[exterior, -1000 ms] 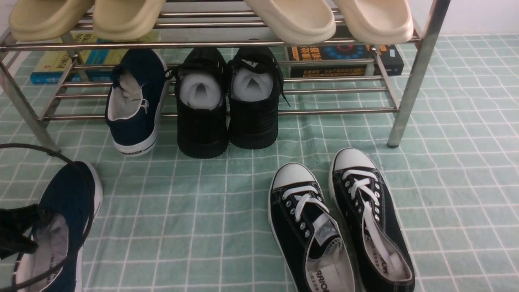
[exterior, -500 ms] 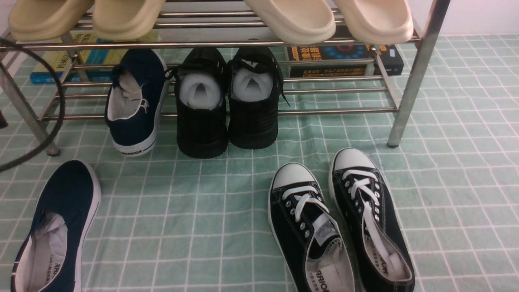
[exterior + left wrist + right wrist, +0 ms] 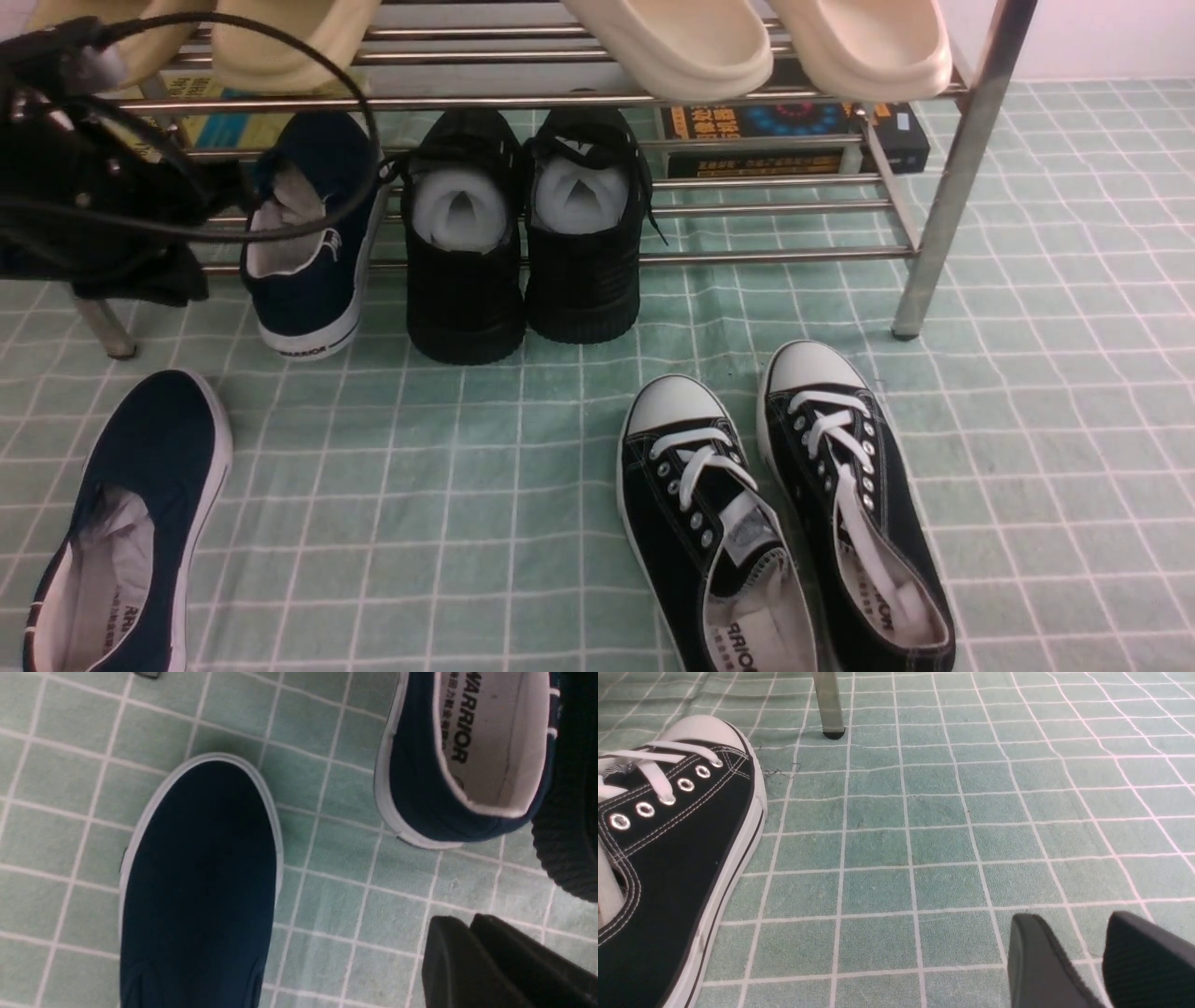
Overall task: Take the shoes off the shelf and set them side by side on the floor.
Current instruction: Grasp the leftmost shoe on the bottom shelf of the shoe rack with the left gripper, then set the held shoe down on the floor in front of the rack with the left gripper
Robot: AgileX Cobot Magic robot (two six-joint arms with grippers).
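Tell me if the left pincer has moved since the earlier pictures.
Yes: in the front view the left pincer now hangs beside the shelf; earlier it was down at the floor shoe.

From my station: left arm nearly all black, matte, blocky, uneven in outline. Small pale glints on it, maybe screw heads; too blurred to be sure. A thick dark cable, smooth and round, loops off it in a wide curve. Left gripper shows me dark grey fingers, plain, tapering to blunt tips. Right gripper: same slim tapered shape, grey, soft-edged in blur. No markings I can read.
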